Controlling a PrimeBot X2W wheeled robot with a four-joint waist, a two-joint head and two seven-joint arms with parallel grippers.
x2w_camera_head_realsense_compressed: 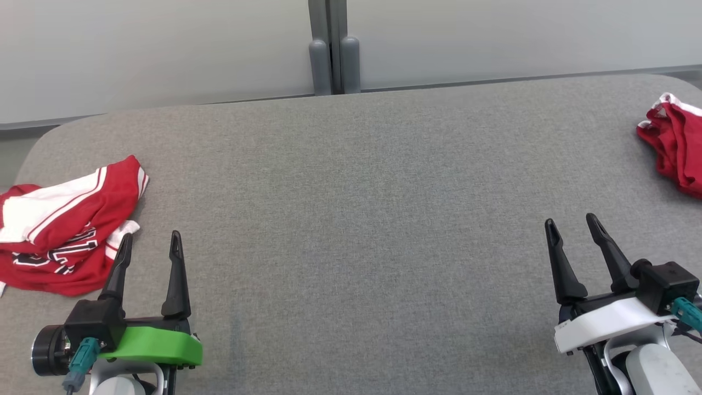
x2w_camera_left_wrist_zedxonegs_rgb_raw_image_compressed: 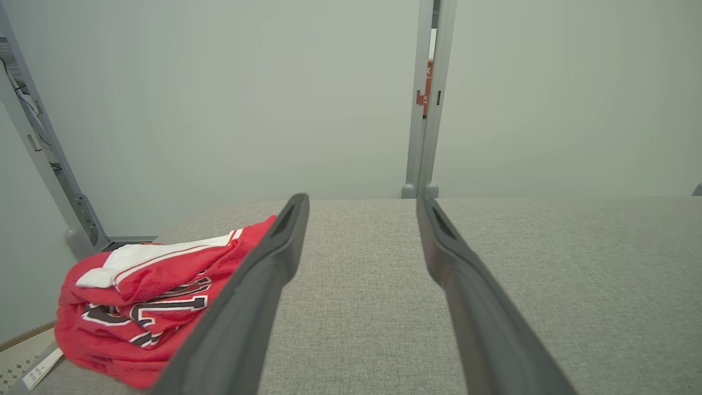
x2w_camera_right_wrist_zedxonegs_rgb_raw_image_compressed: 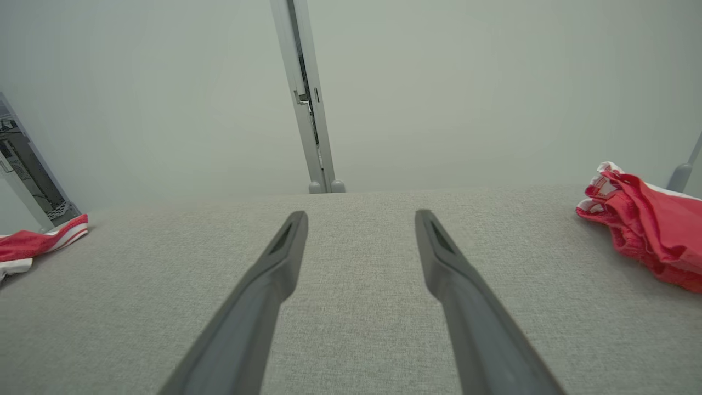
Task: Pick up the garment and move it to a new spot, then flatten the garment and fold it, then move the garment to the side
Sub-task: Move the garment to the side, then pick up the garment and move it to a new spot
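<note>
A red and white garment with dark lettering lies crumpled at the left edge of the grey table; it also lies at the lower left in the left wrist view and as a sliver at the far left in the right wrist view. A second red and white garment is bunched at the table's far right edge. My left gripper stands open just right of the left garment, empty. My right gripper is open over bare table, below and left of the right garment.
The grey fabric table stretches wide between the two garments. A pale wall with a grey upright post runs behind its far edge. The table's rounded left corner drops off near the left garment.
</note>
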